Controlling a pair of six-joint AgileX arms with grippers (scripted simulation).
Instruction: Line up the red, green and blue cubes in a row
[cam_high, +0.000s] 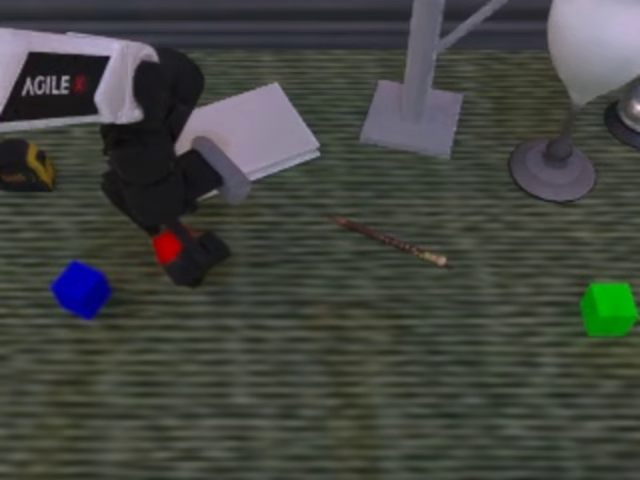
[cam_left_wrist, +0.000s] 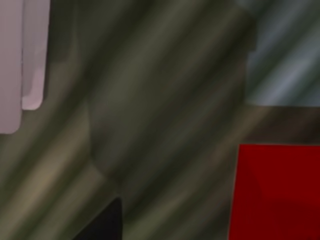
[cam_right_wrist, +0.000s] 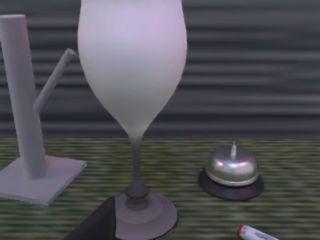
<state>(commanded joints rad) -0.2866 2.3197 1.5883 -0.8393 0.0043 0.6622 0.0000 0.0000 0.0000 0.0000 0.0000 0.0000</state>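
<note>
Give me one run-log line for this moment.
left gripper: at small bright red cube | deep blue cube: left | bright green cube: right | row: not formed

This is a rendered tabletop test scene, not a real room. The table (cam_high: 330, 400) carries a blurred, streaky green-grey woven texture with flat lighting. Behind it runs a wall of grey horizontal slats (cam_right_wrist: 250, 75). Odd, unrelated props lie scattered over the far half of the table: an oversized white wine glass (cam_right_wrist: 132, 65), a silver call bell (cam_right_wrist: 232, 169), a grey stand with an upright post (cam_high: 415, 105), a white book (cam_high: 258, 128), a thin wooden stick (cam_high: 388, 241) and a yellow-black tape measure (cam_high: 25, 166). An arm cover reads AgileX (cam_high: 55, 85).
</note>
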